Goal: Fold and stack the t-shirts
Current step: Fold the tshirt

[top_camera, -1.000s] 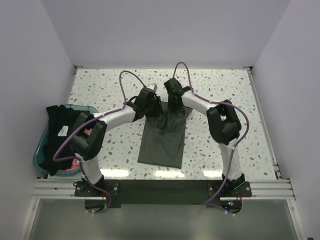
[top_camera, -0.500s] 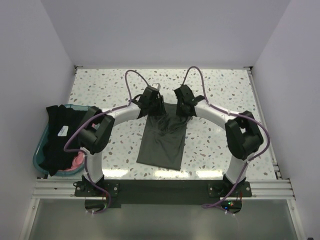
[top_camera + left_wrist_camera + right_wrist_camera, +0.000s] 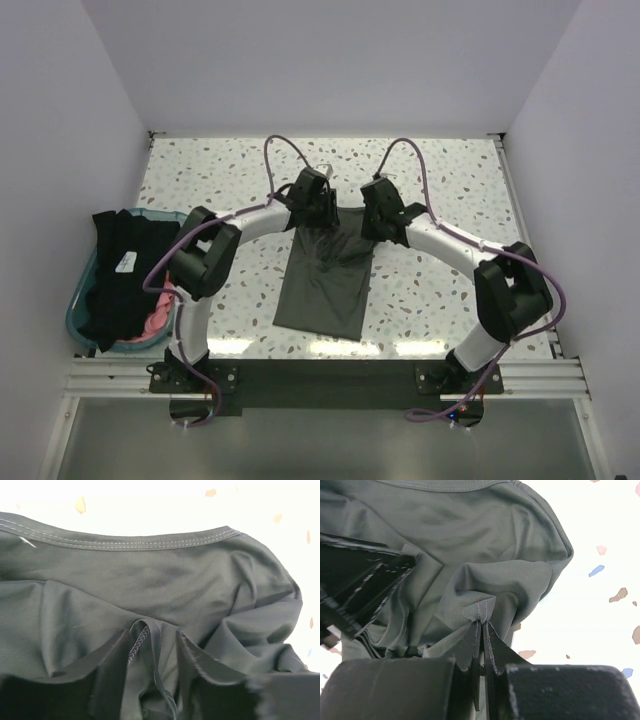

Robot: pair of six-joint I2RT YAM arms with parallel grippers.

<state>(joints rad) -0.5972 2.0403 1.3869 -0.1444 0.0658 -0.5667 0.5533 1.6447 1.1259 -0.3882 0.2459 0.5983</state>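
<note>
The dark olive-green t-shirt (image 3: pixel 322 290) lies partly folded in the middle of the table, its near end flat and its far end bunched. My left gripper (image 3: pixel 317 207) is closing on a fold of its far left edge; in the left wrist view (image 3: pixel 152 640) a seamed fold of the shirt (image 3: pixel 150 575) rises between the jaws. My right gripper (image 3: pixel 376 224) is shut on the far right edge; in the right wrist view (image 3: pixel 482 622) the jaws pinch a peak of the cloth (image 3: pixel 470 530). The black t-shirt (image 3: pixel 118 268) and the pink t-shirt (image 3: pixel 156 322) sit in the tub.
A teal plastic tub (image 3: pixel 72 315) stands at the table's left edge, the black cloth draped over its rim. White walls close the table at the back and on both sides. Purple cables arch over both arms.
Both grippers have moved a little to the right, drawing the shirt's far edge with them. The near end of the shirt has stayed put.
</note>
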